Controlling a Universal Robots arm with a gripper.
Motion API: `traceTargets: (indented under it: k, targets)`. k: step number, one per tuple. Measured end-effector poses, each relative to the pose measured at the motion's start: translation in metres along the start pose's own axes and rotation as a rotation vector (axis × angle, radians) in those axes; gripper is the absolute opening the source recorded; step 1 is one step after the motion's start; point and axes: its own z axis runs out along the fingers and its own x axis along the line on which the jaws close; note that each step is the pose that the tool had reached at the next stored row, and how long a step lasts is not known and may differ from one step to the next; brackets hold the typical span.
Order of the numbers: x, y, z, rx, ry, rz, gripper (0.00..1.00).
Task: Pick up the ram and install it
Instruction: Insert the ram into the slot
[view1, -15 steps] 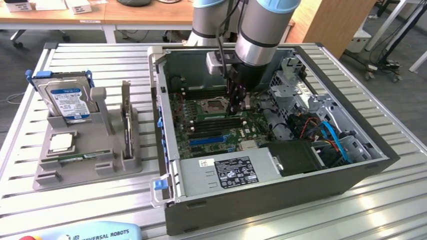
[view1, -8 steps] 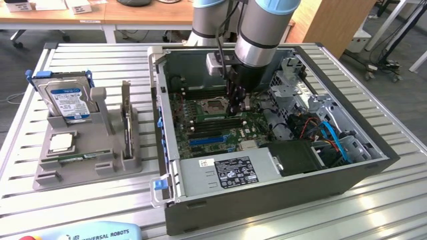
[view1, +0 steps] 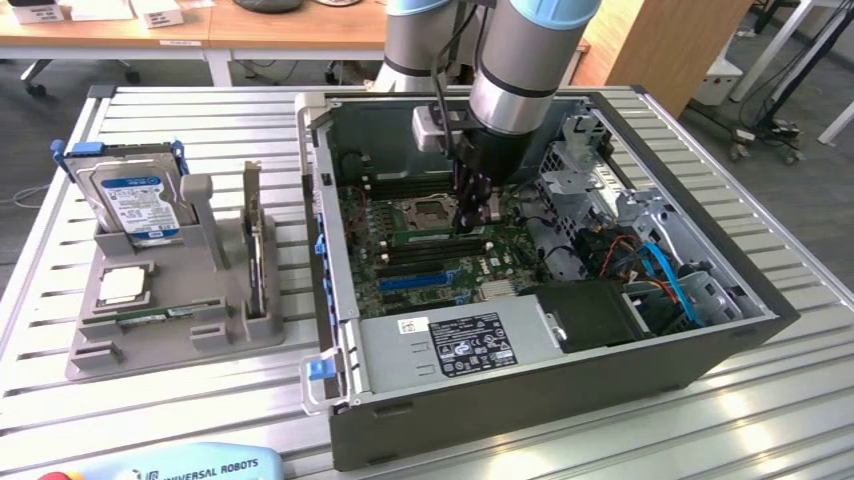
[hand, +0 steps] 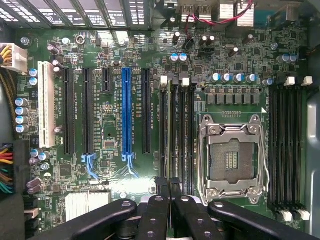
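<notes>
Progress: pick looks done, install not confirmed. Gripper (view1: 470, 222) sits low inside the case (view1: 561, 390), over the board (hand: 110, 150), with its fingers (hand: 161, 187) pinched nearly together. In the wrist view a thin edge-on strip runs out from between the tips, along the memory slot nearest the card slots. I read that strip as the ram (hand: 169, 135), gripped and lined up with that slot. I can't tell whether it is fully seated. My call is that pressing it home and letting go are left.

Sweep from the exterior view's left:
- **Tray:** a grey tray (view1: 94, 360) sits on the table (view1: 40, 420) beside the case.
- **On the tray:** a blue-labelled drive (view1: 134, 200) stands upright at the back, with a square silver chip (view1: 120, 285) in front of it. A green strip (view1: 158, 318) lies in a front groove, maybe another stick, I can't tell. All of it is well apart from the gripper.
- **Card slots:** the blue slot (hand: 127, 115) lies on one side of the memory slots, apart from the fingers.
- **Socket:** the socket (hand: 231, 160) on the other side shows bare contacts. It is just beside the memory slots, so I judge that side tight.
- **Power supply:** the power supply (view1: 454, 345) sits at the case's near edge, clear of the work.
- **Right side:** the cables (view1: 667, 280) and drive cage (view1: 587, 170) are near the arm but not touching it, as far as I can see.

Nothing lies across the slot.
</notes>
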Motion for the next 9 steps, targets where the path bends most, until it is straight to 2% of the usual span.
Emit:
traceTargets:
  k: [9]
  targets:
    - [0.0002, -0.0002, 0.0025, -0.0001, 0.0001, 0.000, 0.12]
